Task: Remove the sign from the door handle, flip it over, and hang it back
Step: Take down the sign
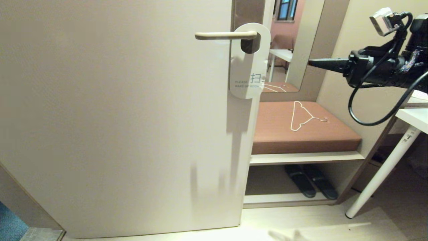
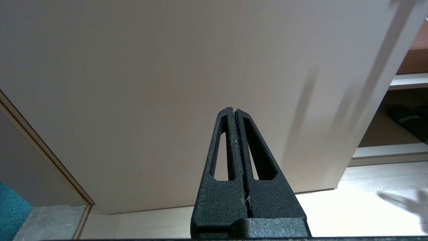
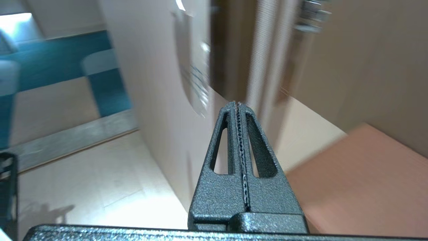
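Note:
The sign (image 1: 246, 72) hangs from the door handle (image 1: 224, 35) by its round hole, its white side with grey text facing me; the right wrist view catches it blurred (image 3: 194, 80). The beige lever juts left from a brownish plate (image 1: 247, 13) at the door's edge. My right gripper (image 1: 311, 62) is shut and empty, held level to the right of the sign, pointing toward it with a clear gap between; its fingers (image 3: 230, 140) press together. My left gripper (image 2: 234, 110) is shut, empty, parked low before the door's lower part.
The pale door (image 1: 117, 117) fills the left. Right of it is a brown cushioned bench (image 1: 301, 134) with a thin white wire hanger (image 1: 302, 115), dark slippers (image 1: 311, 182) beneath, a mirror (image 1: 294, 43) behind, and a white table leg (image 1: 384, 170) at the far right.

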Controlling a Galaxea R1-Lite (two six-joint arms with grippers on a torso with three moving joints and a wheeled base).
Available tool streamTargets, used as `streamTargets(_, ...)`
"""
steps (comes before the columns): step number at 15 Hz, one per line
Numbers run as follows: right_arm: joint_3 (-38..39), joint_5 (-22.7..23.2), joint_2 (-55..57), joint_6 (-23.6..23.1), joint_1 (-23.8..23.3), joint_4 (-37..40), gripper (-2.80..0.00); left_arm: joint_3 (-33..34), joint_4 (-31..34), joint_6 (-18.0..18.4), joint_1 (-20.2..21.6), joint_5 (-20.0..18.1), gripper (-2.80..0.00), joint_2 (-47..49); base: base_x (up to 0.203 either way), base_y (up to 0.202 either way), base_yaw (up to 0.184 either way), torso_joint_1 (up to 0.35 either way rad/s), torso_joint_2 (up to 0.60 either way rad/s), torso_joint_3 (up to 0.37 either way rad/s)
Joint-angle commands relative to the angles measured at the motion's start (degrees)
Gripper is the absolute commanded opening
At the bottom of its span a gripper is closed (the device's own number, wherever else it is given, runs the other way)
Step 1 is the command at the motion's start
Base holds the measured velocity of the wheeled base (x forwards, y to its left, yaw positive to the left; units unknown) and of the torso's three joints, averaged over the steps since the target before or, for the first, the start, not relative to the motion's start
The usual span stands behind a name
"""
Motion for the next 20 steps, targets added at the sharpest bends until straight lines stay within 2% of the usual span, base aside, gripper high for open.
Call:
streamTargets(1,-2.47,0.66,3.41,-0.01,2.0,-0.06,-2.8,0.01,0.01,0.04,0.01,0.0,-2.8,0.07,0.0,0.0,0.0,0.0,0.0,0.0)
streamTargets(5,-7.26,1.48,7.59,-0.01,4.75,0.05,-2.8,0.01,0.01,0.04,0.01,0.0,-2.8,0.07,0.0,0.0,0.0,0.0,0.0,0.0)
streamTargets(9,-7.88,1.51,8.21,-0.01,4.96,0.23,-2.8,0.01,0.01,0.04,0.01,0.0,-2.8,0.07,0.0,0.0,0.0,0.0,0.0,0.0)
streamTargets(10,-7.88,1.43,8.21,-0.01,4.96,0.23,0.0,0.01,0.01,0.04,0.01,0.0,-2.8,0.07,0.0,0.0,0.0,0.0,0.0,0.0)
streamTargets(14,-7.7,1.63,8.3,-0.01,5.09,0.16,0.0,0.01,0.01,0.04,0.01,0.0,-2.8,0.07,0.0,0.0,0.0,0.0,0.0,0.0)
streamTargets(20,-7.79,7.1,10.37,0.08,6.15,0.14,0.0,0.01,0.01,0.04,0.01,0.0,-2.8,0.07,0.0,0.0,0.0,0.0,0.0,0.0)
